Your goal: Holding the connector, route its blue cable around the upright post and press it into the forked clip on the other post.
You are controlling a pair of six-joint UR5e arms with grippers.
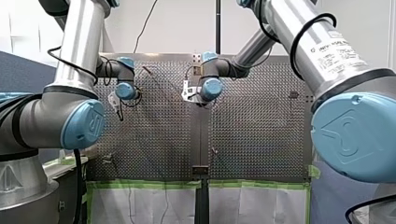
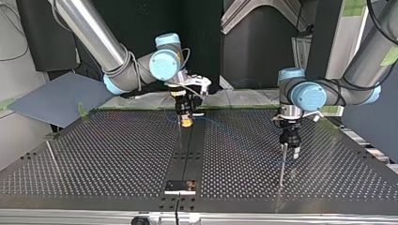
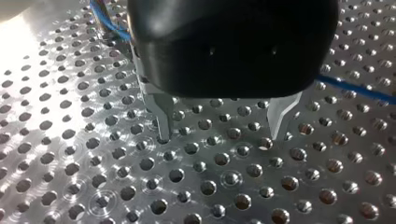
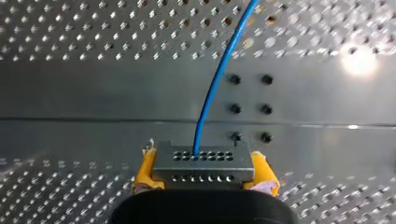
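Blue cable (image 4: 215, 88), grey connector (image 4: 203, 163) — dotted holes, yellow pads (image 4: 147, 167), perforated silver table (image 4: 93, 28)

Perforated table (image 3: 116, 156) — shiny metal, connector (image 4: 203, 164) — matt metal

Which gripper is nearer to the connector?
Right. My right gripper clamps the connector between its yellow pads; my left gripper stands apart from it, open, at the top view's right.

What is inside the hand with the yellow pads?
A grey connector, clamped between my right hand's yellow pads, with a blue cable coming out. Its lower part is hidden behind the hand's black body.
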